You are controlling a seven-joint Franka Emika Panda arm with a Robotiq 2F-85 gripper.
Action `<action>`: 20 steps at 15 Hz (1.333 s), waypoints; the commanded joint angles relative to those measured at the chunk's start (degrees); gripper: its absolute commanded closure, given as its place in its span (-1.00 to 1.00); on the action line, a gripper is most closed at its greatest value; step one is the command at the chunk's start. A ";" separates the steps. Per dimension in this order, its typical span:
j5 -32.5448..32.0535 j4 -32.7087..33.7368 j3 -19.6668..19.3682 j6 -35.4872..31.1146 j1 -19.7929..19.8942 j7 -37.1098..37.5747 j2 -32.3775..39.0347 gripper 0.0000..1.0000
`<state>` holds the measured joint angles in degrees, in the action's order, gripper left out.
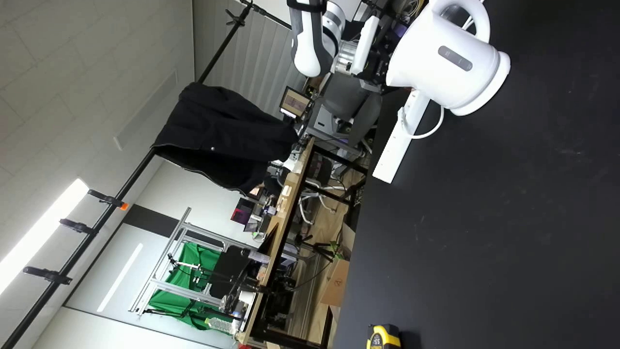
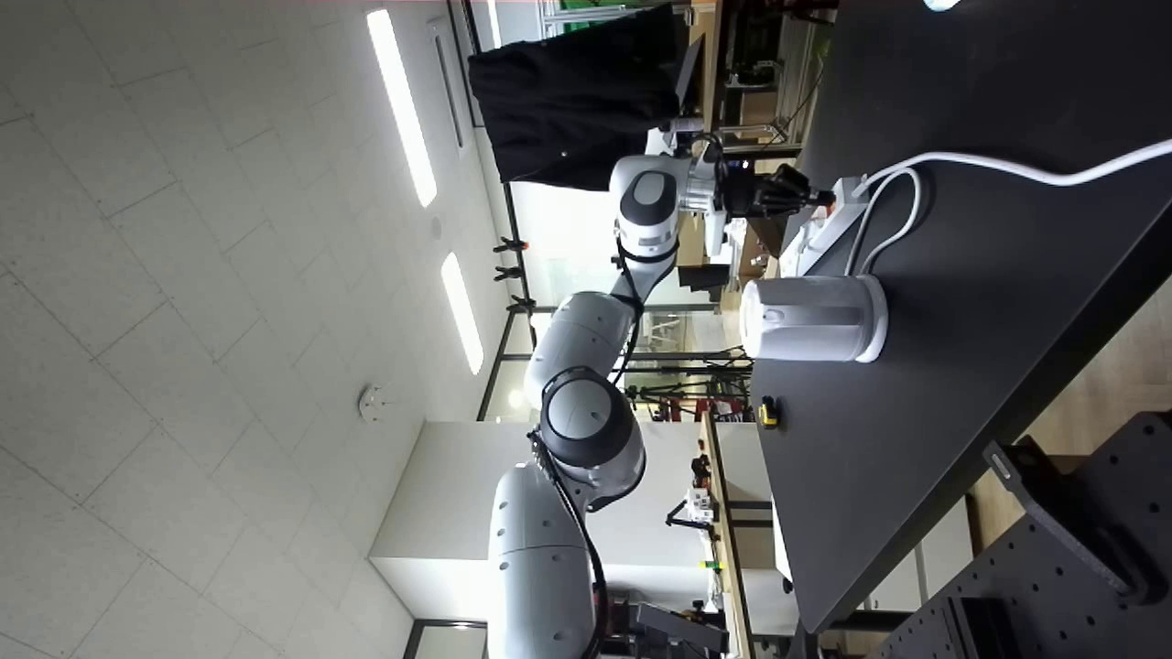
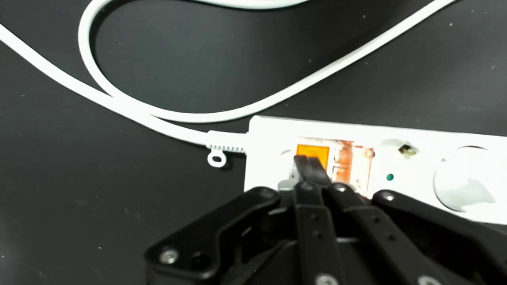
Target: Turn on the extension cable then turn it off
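Extension cable [image 3: 408,170] is lying flat on the black table [image 1: 484,218]. It's a long white power strip, and in an exterior view one end of it sits right by the table edge. The gripper [image 3: 311,168] has its jaws pressed together, fingers side by side, with the tips right over the orange switch [image 3: 313,150]. They block the lower part of it in the wrist view, so I honestly can't tell whether they're touching it, or whether it's on or off.

Next to the switch there's a see-through window [image 3: 344,162] with coppery bits showing, then a round socket [image 3: 461,178] further along. White cord [image 3: 170,126] comes out of the switch end, with a little ring tab [image 3: 216,158] sticking out at the sleeve, and a looping cord [image 3: 222,116], also white, curves round and runs up against it.

Other stuff: a white kettle [image 1: 445,58] stands upright near the strip and covers part of it in an exterior view. Yellow and black tape measure [image 1: 383,337] is on the table too, well apart from the strip. The robot arm [image 2: 581,407] reaches over to the switch end, and behind it all some black cloth [image 1: 223,135] hangs off a black pole [image 1: 140,168].
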<state>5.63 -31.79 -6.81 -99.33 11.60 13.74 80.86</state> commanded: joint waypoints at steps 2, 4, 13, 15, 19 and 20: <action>-0.53 -0.11 -0.95 -6.50 -0.27 2.54 5.79 1.00; -0.12 0.25 -0.52 -4.25 -0.16 1.58 3.53 1.00; -0.47 -0.08 -0.80 -3.67 -0.26 0.25 1.05 1.00; -0.38 -0.15 -0.81 -5.52 -0.24 -0.09 0.69 1.00; -0.20 -0.97 -0.51 -7.86 -0.34 -1.36 -0.13 1.00; -0.18 -1.28 -0.42 -7.32 -0.38 -1.91 -0.51 1.00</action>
<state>5.50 -32.06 -7.34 -105.46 11.41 12.70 80.87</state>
